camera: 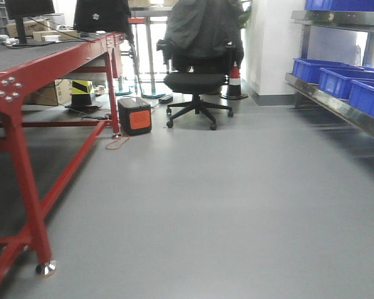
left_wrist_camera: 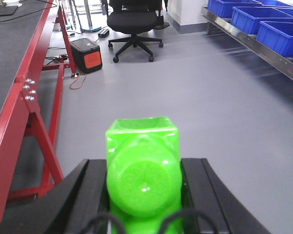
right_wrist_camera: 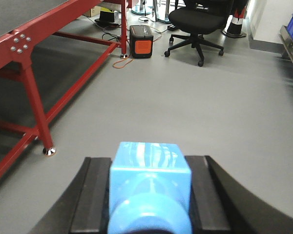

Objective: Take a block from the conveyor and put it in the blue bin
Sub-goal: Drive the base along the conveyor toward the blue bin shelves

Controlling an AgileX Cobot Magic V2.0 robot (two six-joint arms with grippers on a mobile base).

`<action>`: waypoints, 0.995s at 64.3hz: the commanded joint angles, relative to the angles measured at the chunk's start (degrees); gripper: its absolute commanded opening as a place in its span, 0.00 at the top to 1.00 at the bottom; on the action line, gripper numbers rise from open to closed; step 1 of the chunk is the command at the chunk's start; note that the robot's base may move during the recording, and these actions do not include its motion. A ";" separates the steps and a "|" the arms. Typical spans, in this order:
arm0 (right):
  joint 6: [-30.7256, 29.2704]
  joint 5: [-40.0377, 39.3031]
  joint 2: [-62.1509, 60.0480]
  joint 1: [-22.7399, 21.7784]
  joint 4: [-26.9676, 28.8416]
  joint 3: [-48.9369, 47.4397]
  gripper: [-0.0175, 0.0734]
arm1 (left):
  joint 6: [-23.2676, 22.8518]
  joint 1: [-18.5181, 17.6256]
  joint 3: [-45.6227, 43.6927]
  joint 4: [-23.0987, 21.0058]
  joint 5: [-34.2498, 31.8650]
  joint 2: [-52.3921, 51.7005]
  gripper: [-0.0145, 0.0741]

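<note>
The front-facing camera sits low, looking along the floor [camera: 237, 205] past the conveyor [camera: 22, 56] on its left toward an office chair [camera: 196, 81]. Each wrist camera faces likewise, tilted slightly down, close behind its load: the left end effector [left_wrist_camera: 142, 195] clasps a green block [left_wrist_camera: 142, 161], and the right end effector [right_wrist_camera: 149, 195] clasps a blue block [right_wrist_camera: 149, 168]. All three share chair, floor and conveyor.

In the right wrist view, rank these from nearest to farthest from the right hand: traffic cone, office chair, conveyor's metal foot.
1. Conveyor's metal foot, low left.
2. Office chair, top centre-right.
3. Traffic cone, top right, behind the chair.
</note>
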 commanded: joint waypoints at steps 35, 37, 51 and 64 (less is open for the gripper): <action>-0.13 -0.75 -0.23 -0.04 -0.73 -0.38 0.98 | -0.23 -0.33 -0.08 -0.37 -1.03 -0.27 0.96; -0.13 -0.75 -0.23 -0.04 -0.73 -0.38 0.98 | -0.23 -0.33 -0.08 -0.37 -1.03 -0.27 0.96; -0.13 -0.75 -0.23 -0.04 -0.73 -0.38 0.98 | -0.23 -0.33 -0.08 -0.37 -1.03 -0.27 0.96; -0.13 -0.75 -0.23 -0.04 -0.73 -0.38 0.98 | -0.23 -0.33 -0.08 -0.37 -1.03 -0.27 0.96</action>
